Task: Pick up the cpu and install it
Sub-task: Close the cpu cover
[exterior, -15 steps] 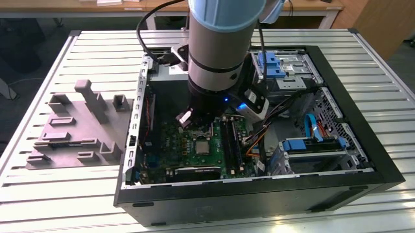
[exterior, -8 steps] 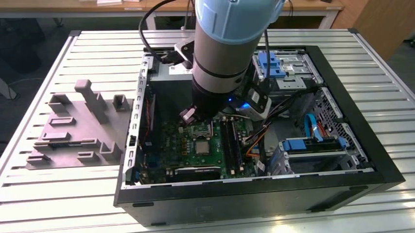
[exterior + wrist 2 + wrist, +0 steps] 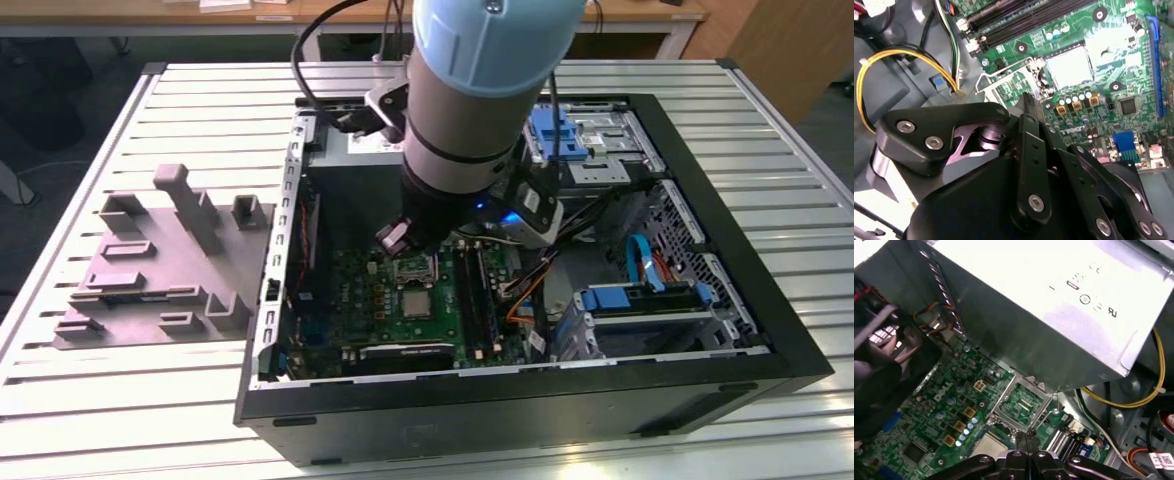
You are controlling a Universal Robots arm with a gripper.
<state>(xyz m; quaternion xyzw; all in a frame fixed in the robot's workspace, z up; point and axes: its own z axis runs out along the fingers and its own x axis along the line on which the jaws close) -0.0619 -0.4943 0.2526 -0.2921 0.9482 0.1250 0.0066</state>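
Gripper (image 3: pixel 1026 437) jaws closed, holding nothing, above motherboard (image 3: pixel 400 310); cpu (image 3: pixel 1070 66) seated in socket (image 3: pixel 418 305), retention frame (image 3: pixel 1021 405) open

In the exterior view the pale blue and grey robot arm (image 3: pixel 467 110) hides part of the green circuit board (image 3: pixel 400 310). The black claw (image 3: pixel 1026 107) conceals its fingertips' grip in both wrist views.

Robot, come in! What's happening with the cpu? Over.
Gripper, jaws shut, right by the open socket lid. Cpu lying in the socket, not clamped. Nothing on top of it. Over.
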